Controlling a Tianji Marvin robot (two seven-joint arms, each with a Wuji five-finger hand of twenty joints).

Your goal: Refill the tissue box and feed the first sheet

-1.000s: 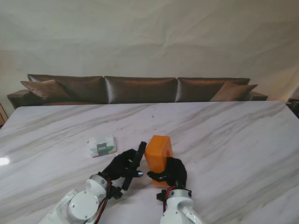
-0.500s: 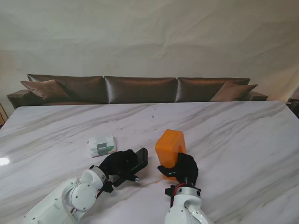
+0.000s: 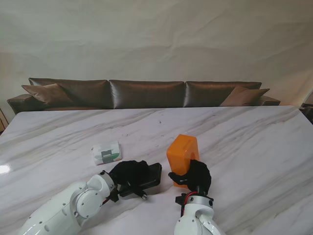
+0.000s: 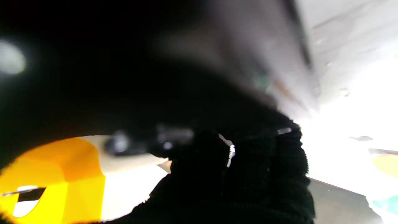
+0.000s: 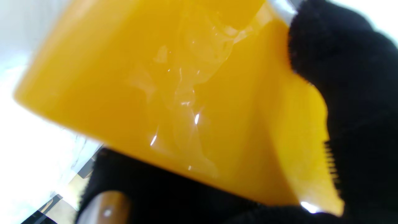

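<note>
My right hand (image 3: 195, 175) is shut on the orange tissue box (image 3: 182, 152), which stands upright just right of the table's middle. The box fills the right wrist view as an orange wall (image 5: 174, 102), with my black-gloved fingers (image 5: 357, 93) wrapped round its edge. My left hand (image 3: 128, 174) is shut on a flat black panel (image 3: 150, 176), held low and nearly level beside the box. In the left wrist view the panel is a dark blur, with the orange box (image 4: 53, 180) beyond it. A white and green tissue pack (image 3: 106, 152) lies on the table to the left, apart from both hands.
The white marble table (image 3: 244, 137) stretches wide to the right and far side. A brown leather sofa (image 3: 146, 93) runs behind the table's far edge. A bright glare spot (image 3: 4, 169) sits at the table's left edge.
My left hand tipped the black panel from upright to nearly flat and lowered it. My right hand carried the orange box to the right, away from the panel.
</note>
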